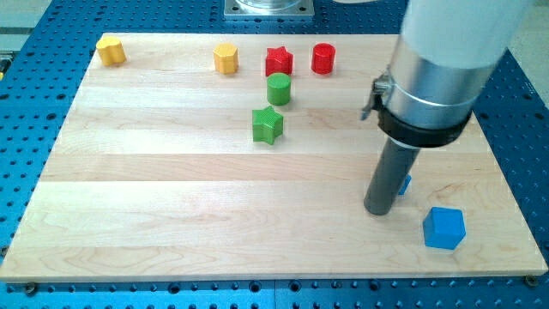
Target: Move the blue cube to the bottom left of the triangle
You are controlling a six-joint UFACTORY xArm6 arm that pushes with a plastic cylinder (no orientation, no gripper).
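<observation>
A blue cube [443, 227] lies near the board's bottom right corner. A second blue block [405, 184] shows only as a small sliver behind the rod, up and left of the cube; its shape cannot be made out. My tip [377, 211] rests on the board just left of that hidden block, and to the left of and slightly above the cube, apart from the cube. The arm's wide grey body hides the board's top right part.
Along the top edge of the wooden board [171, 189] stand a yellow block [111, 50], a yellow hexagonal block [226, 58], a red star [278, 61] and a red cylinder [322, 57]. Below them are a green cylinder [278, 88] and a green star [268, 125].
</observation>
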